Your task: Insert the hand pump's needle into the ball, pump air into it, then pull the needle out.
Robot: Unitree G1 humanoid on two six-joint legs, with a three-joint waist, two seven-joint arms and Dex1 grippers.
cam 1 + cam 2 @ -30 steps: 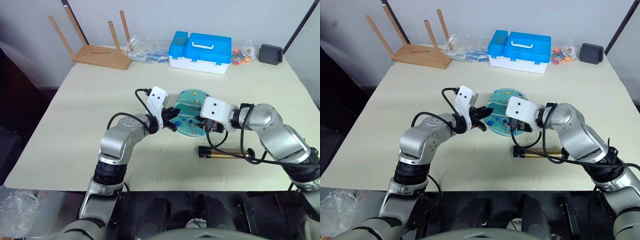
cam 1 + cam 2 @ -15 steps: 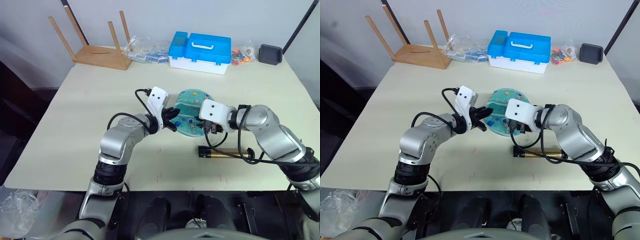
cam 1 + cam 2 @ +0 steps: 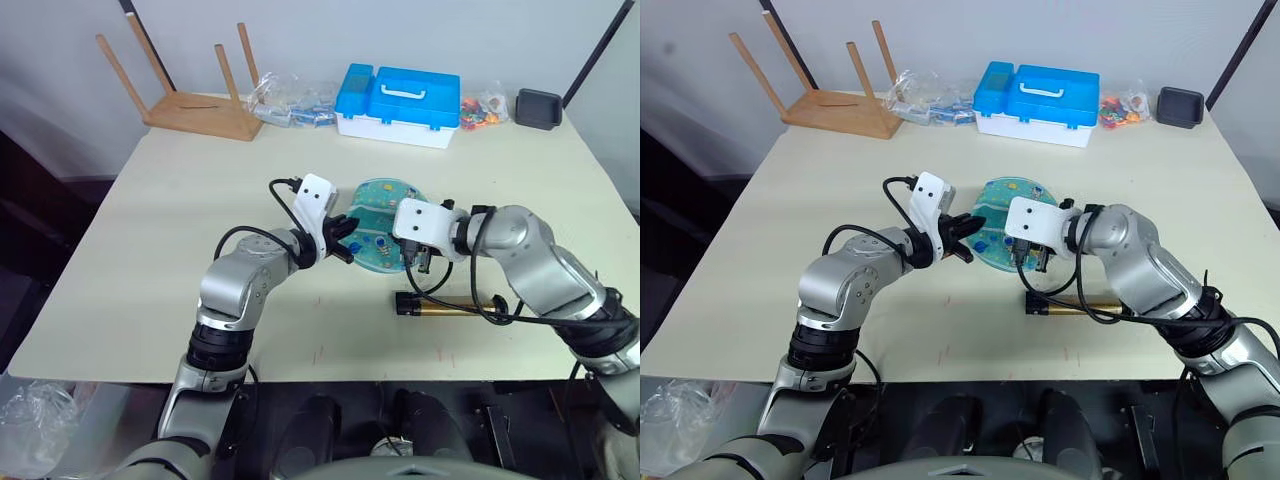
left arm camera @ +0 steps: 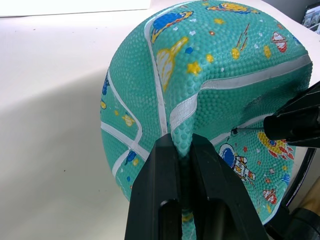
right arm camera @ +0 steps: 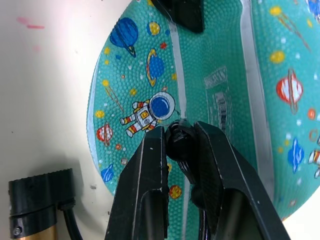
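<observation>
- The ball (image 3: 378, 238), teal and partly deflated, is seen on the table (image 3: 180, 200), about at its middle, in front of the blue case (image 3: 400, 103).
- A raised fold of the ball's skin is pinched between the closed fingers of the left gripper (image 4: 181, 150), at the side of the ball away from the pump.
- The needle (image 4: 248, 129) is seen as a thin pin with its tip touching the ball's surface beside the astronaut print; how deep it goes cannot be told.
- The needle's black fitting is clamped between the fingers of the right gripper (image 5: 181, 142), which is held right against the ball.
- The pump (image 3: 445, 304) is laid flat on the table just beside the ball, on the side nearer the robot, with its black cap (image 5: 37, 192) pointing toward the ball.
- A thin black hose (image 3: 433, 285) is looped from the pump up to the right gripper.
- An overturned wooden stool (image 3: 195, 90) is placed well behind the ball, at the far left corner of the table.
</observation>
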